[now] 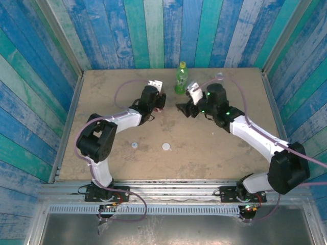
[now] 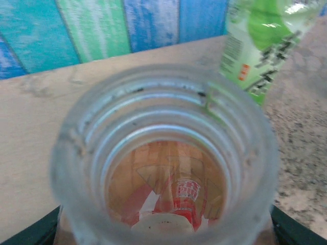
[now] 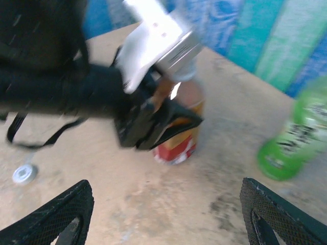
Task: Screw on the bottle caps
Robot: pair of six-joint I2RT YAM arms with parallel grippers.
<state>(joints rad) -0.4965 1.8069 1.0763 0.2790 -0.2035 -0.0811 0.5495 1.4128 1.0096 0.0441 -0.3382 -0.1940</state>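
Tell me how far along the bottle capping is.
The green bottle looks capped already. The left gripper holds the amber bottle, its mouth uncapped; the right gripper is open and empty. Two white caps lie on the table, not yet picked up.

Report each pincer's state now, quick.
Left pincer: closed on the amber bottle, which has no cap on.
Right pincer: open, holding nothing.
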